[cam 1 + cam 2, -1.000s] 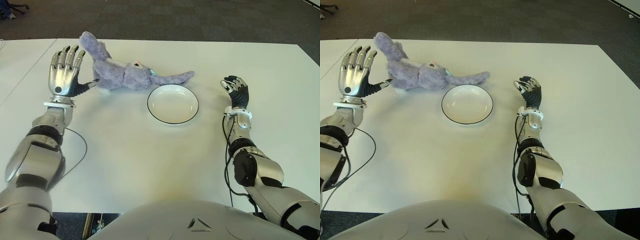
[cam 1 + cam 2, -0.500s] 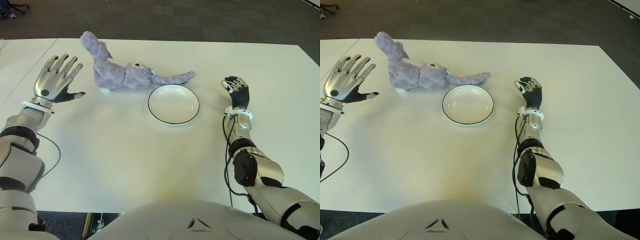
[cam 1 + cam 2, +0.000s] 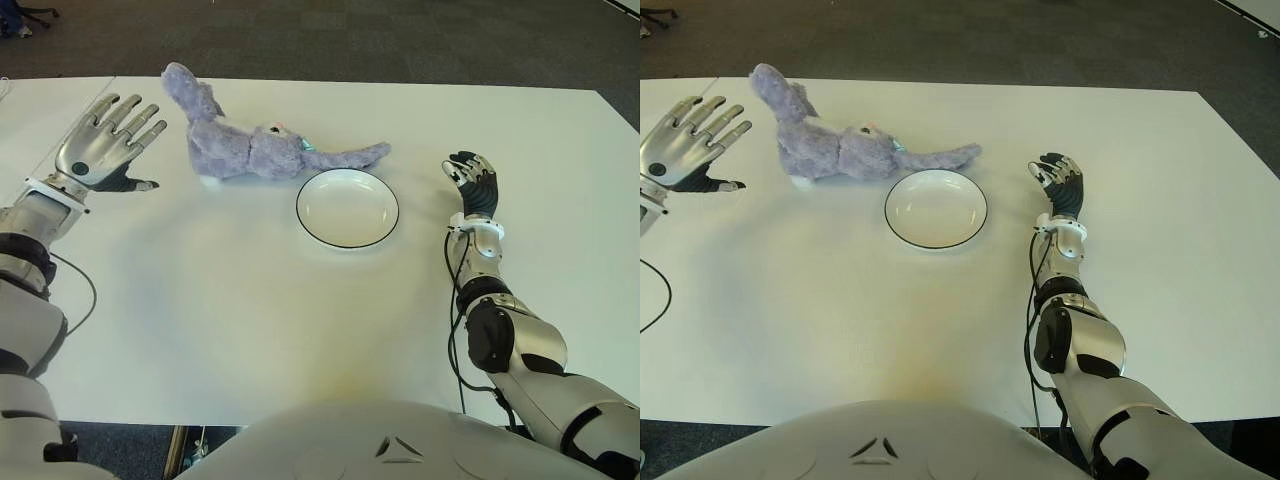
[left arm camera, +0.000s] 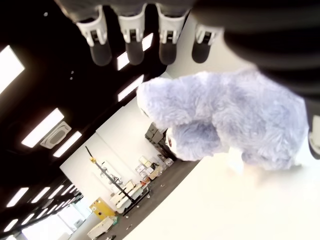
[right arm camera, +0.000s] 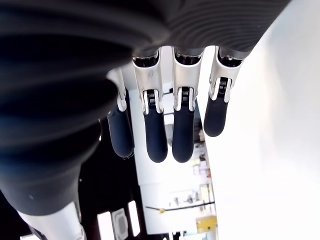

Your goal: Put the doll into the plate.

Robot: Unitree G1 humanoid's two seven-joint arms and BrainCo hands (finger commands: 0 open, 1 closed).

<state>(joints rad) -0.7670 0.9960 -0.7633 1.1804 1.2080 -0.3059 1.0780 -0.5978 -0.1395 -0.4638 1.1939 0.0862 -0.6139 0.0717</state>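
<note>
- Robot torso (image 3: 330,440): pale grey curved shell at the nearest edge of the scene, with both arms reaching forward from it over the table.
- Table (image 3: 260,310): plain white surface; the broad stretch in front of the torso is bare.
- Right hand (image 3: 473,182): at the robot's right of the plate and apart from it, forearm laid out along the table with a black cable running beside it. Dark-padded fingers (image 5: 155,137) hang loosely side by side in the right wrist view, relaxed and holding nothing.
- Plate (image 3: 347,207): round, white, shallow, with a thin dark rim; sits near the table's middle, nothing in it.
- Left hand (image 3: 100,145): silver, on the robot's left, just to the left of the doll and not touching it. Fingers spread wide, thumb pointing toward the doll; it holds nothing. It does not touch the table.
- Doll (image 3: 255,148): lavender plush animal lying on its side on the table, outside the plate, just beyond the plate's far-left rim. One long limb or ear sticks up toward the far left; another long part stretches rightward past the plate's far edge. A small pale-blue tag or ribbon shows at its middle. The left wrist view shows its fuzzy bulk beyond the fingertips.
- Floor (image 3: 400,40): dark carpet past the table's far edge.
</note>
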